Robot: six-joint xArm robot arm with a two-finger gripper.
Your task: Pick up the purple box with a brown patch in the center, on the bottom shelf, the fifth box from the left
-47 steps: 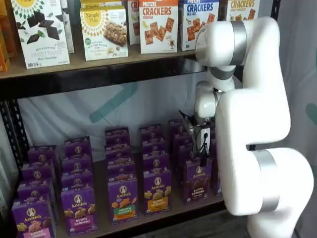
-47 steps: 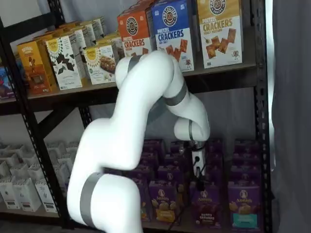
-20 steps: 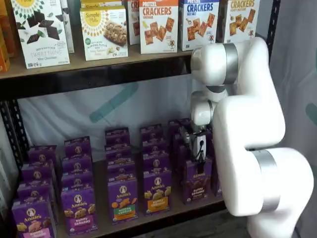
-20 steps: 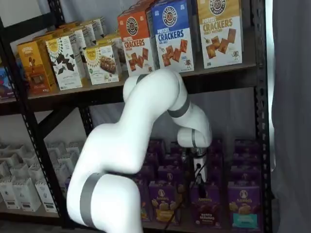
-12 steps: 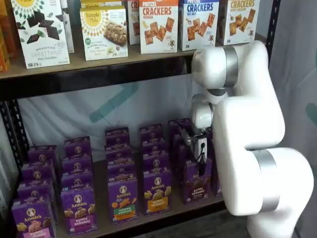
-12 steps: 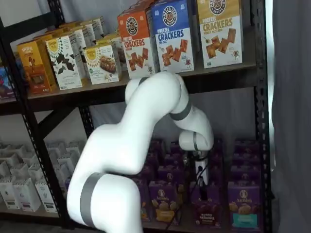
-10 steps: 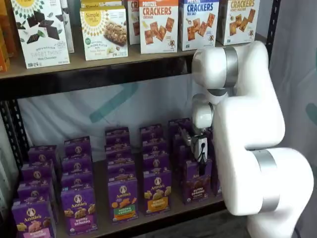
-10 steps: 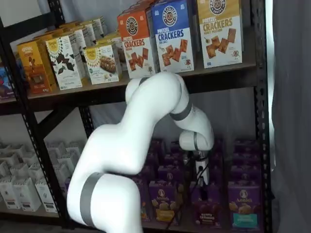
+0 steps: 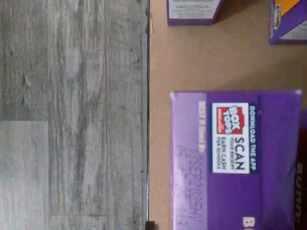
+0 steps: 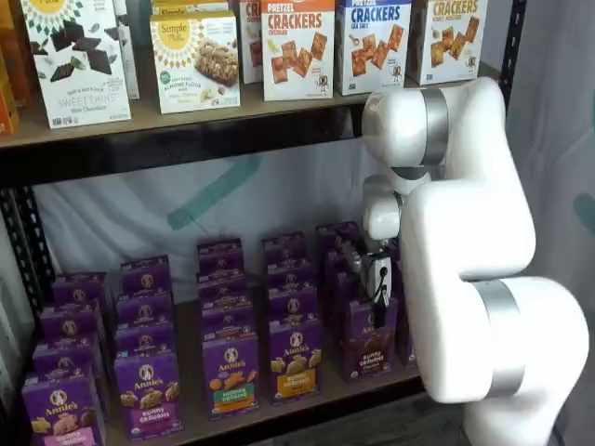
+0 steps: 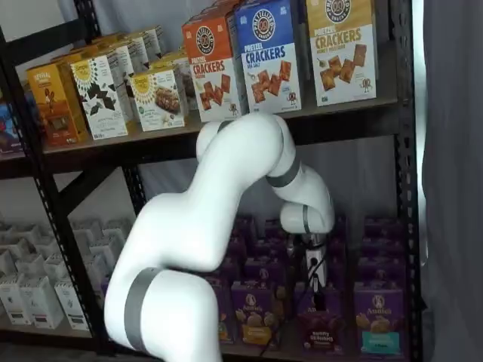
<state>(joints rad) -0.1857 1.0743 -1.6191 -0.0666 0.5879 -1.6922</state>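
Purple box (image 10: 369, 339) sits at the front of the bottom shelf (image 10: 307, 401) – our gripper (image 10: 378, 295) has dropped closer, right above it now. Fingers spread or pressed together? We cannot tell.

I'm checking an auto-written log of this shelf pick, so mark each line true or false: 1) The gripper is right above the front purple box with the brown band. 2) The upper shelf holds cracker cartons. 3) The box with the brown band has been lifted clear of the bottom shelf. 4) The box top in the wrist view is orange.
1) True: the gripper hangs at the top of the purple box; whether its fingers are closed cannot be told.
2) True: cracker cartons stand on the upper shelf.
3) False: in both shelf views it stands on the bottom shelf.
4) False: the top is purple, with a white Box Tops label.
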